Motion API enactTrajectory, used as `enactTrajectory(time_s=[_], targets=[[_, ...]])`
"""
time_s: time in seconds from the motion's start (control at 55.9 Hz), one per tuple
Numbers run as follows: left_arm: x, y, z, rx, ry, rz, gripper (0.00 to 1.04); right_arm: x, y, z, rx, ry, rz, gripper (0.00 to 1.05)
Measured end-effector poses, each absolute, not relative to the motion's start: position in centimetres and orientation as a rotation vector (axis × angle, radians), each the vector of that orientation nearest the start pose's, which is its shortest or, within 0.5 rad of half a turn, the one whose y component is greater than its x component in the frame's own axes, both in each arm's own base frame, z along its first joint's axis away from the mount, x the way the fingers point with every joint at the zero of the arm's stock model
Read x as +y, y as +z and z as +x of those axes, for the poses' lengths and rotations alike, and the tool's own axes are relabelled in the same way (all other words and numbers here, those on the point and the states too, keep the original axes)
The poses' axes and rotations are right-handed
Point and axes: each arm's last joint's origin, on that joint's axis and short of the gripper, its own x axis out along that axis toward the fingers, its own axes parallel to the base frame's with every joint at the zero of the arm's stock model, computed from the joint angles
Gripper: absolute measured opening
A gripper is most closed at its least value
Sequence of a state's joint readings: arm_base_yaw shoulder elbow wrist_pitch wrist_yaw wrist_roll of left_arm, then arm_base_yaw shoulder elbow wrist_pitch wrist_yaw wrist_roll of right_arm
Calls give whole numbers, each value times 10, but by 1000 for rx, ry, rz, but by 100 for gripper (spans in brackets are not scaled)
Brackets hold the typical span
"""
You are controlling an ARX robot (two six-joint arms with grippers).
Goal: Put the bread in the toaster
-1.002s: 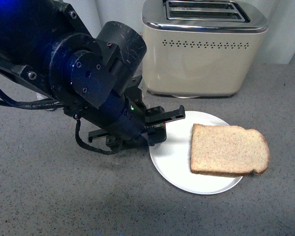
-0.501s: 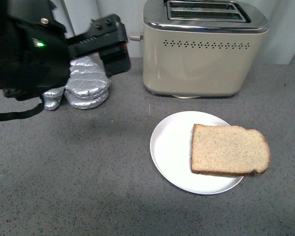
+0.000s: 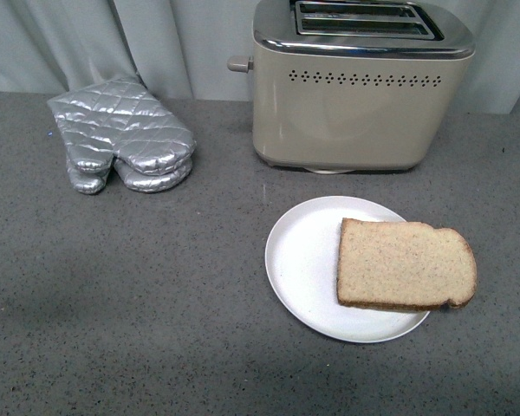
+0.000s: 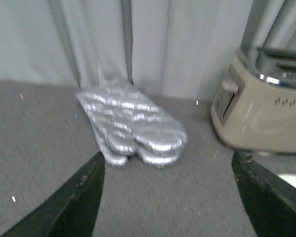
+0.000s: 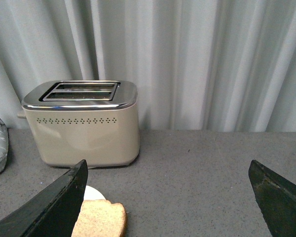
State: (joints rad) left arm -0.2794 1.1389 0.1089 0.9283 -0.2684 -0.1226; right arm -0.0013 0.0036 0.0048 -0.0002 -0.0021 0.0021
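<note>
The bread (image 3: 405,264), a flat light brown slice with a darker crust, lies on a round white plate (image 3: 303,260), its right end over the rim. It also shows in the right wrist view (image 5: 101,221). The cream toaster (image 3: 355,87) with chrome top and two empty slots stands behind the plate; it also shows in the right wrist view (image 5: 84,123) and the left wrist view (image 4: 266,113). Neither arm shows in the front view. My left gripper (image 4: 167,197) is open and empty over bare counter. My right gripper (image 5: 170,197) is open and empty, to the right of the bread.
A silver quilted oven mitt (image 3: 121,143) lies at the back left, also in the left wrist view (image 4: 133,128). A grey curtain (image 5: 187,59) hangs behind the counter. The toaster's lever knob (image 3: 238,63) sticks out on its left side.
My left arm, which was low beside the plate, rose and drew back to the left, then left the front view. The oven mitt is now uncovered. Bread and plate have not moved.
</note>
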Motion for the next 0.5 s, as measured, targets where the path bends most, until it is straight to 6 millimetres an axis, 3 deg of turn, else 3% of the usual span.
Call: enactTrajectory(time_s=[0.125,0.286,0.412,0.501], targets=[[-32,164,167,6,-9,-46,55,0,165,98,-1,0,2,95],[-21,162,153,19,-7,-16,23,0,165,98,-1,0,2,95],[-16,163,146,12,-4,-13,3,0,165,98,-1,0,2,95],[-13,166,142,4,-5,-10,4,0,165,98,-1,0,2,95]])
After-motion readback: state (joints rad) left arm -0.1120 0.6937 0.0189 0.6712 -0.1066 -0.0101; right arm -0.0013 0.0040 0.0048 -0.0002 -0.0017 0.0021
